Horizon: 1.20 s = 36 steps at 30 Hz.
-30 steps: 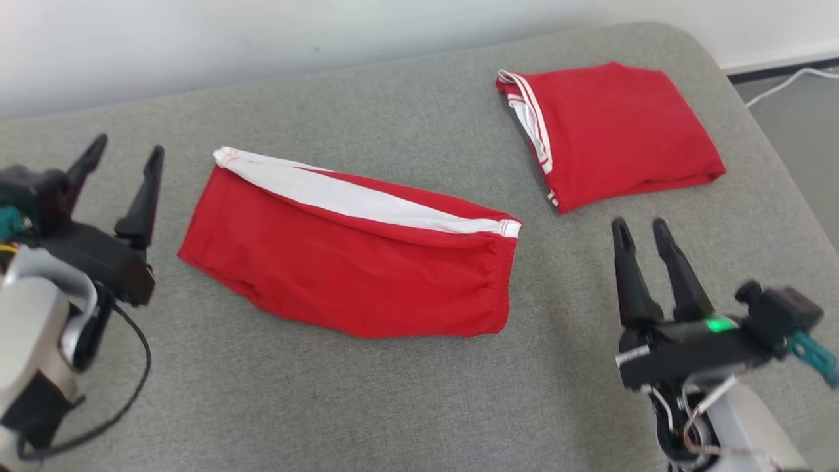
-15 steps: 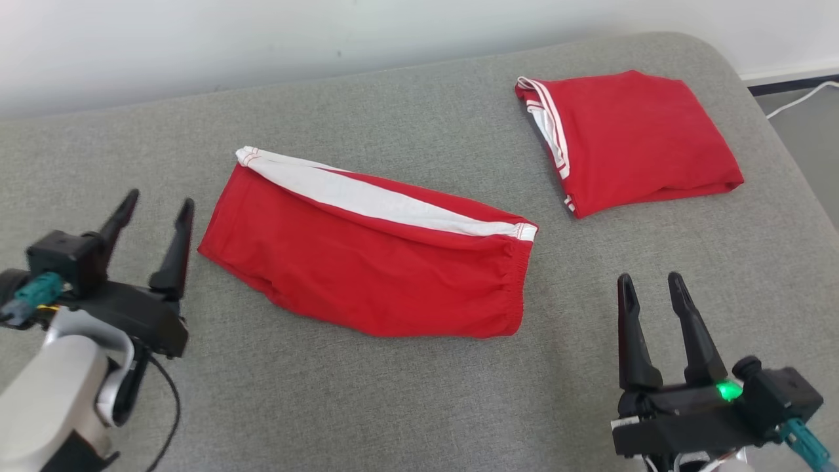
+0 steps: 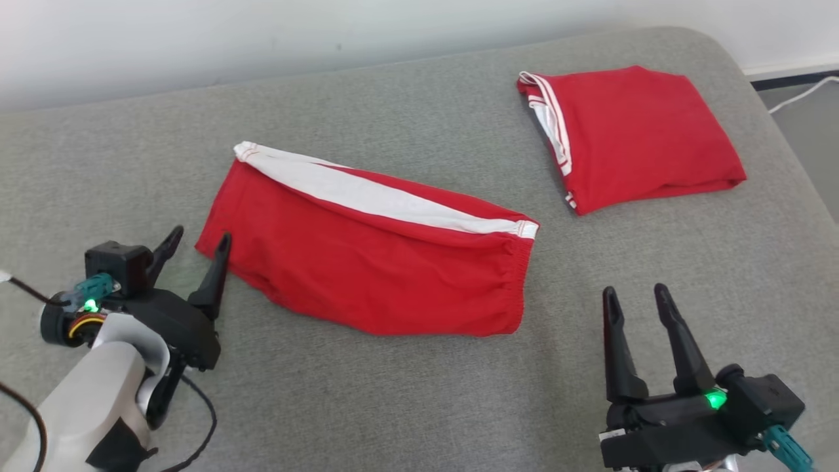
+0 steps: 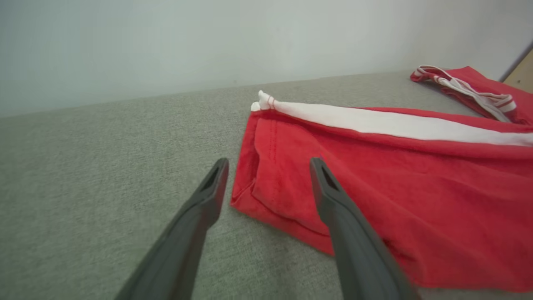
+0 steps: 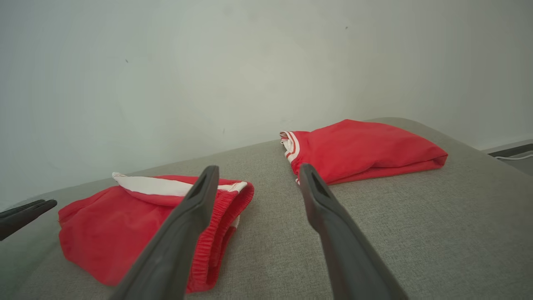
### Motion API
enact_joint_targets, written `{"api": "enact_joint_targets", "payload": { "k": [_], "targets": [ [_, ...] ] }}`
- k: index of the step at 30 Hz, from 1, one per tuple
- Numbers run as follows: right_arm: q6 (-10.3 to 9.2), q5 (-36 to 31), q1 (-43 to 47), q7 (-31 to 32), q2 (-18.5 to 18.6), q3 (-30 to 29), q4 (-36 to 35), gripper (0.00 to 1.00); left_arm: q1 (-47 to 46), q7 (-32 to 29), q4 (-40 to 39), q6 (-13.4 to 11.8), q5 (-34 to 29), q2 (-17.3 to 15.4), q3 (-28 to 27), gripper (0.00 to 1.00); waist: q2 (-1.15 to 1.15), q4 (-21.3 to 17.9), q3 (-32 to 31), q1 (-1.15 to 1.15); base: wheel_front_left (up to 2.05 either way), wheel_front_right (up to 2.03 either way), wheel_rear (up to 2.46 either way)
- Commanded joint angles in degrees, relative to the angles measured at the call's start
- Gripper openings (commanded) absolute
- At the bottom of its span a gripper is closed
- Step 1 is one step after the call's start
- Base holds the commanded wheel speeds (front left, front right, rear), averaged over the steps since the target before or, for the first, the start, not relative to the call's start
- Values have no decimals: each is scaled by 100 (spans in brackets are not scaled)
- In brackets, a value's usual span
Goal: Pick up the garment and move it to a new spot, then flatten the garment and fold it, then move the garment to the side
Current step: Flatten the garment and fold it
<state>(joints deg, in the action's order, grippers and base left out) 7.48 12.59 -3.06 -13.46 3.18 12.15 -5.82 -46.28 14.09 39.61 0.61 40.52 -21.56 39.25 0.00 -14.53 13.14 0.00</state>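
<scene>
The garment (image 3: 367, 262) is a pair of red shorts with a white side stripe, lying folded lengthwise in the middle of the grey cushioned surface (image 3: 406, 406). My left gripper (image 3: 200, 237) is open at the garment's left end, its right finger almost at the near-left corner. In the left wrist view the left gripper (image 4: 270, 162) straddles the edge of that corner of the garment (image 4: 416, 187) with nothing held. My right gripper (image 3: 634, 292) is open and empty at the front right, apart from the elastic waistband. In the right wrist view the right gripper (image 5: 259, 168) points between the garment (image 5: 108, 225) and the other red piece.
A second red garment (image 3: 629, 134) with white trim lies folded at the back right, also in the right wrist view (image 5: 366, 148). A white wall runs behind the surface. The surface's rounded right edge drops to the floor, where a white cable (image 3: 799, 95) lies.
My left gripper has moved right and nearer, up to the garment's left corner. My right gripper has drawn back toward the front edge. The garments lie as before.
</scene>
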Motion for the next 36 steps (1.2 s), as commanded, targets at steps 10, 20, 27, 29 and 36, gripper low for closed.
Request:
{"api": "enact_joint_targets", "payload": {
  "k": [10, 20, 27, 29, 36],
  "targets": [
    [3, -5, -56, 1, -28, 115, 182, 100, -296, -92, 1215, 275, -91, 162, 239, 100, 0, -334, 61, 0, 0, 0, 0],
    [3, -57, -125, 24, -31, 209, 284, 100, -329, -17, 1817, 427, -14, 385, 310, 0, 0, -343, -31, 0, 0, 0, 0],
    [3, -53, -141, 63, -31, 276, 363, 100, -281, 74, 1986, 496, -10, 514, 296, 0, 0, -263, -200, 0, 0, 0, 0],
    [3, -38, -112, 55, -26, 292, 402, 100, -218, 95, 1986, 514, -2, 537, 261, 0, 0, -233, -291, 0, 0, 0, 0],
    [3, -21, 146, 62, -16, 219, 455, 100, 243, 115, 1609, 370, -5, 688, 9, 0, 0, 36, -680, 0, 0, 0, 0]
  ]
}}
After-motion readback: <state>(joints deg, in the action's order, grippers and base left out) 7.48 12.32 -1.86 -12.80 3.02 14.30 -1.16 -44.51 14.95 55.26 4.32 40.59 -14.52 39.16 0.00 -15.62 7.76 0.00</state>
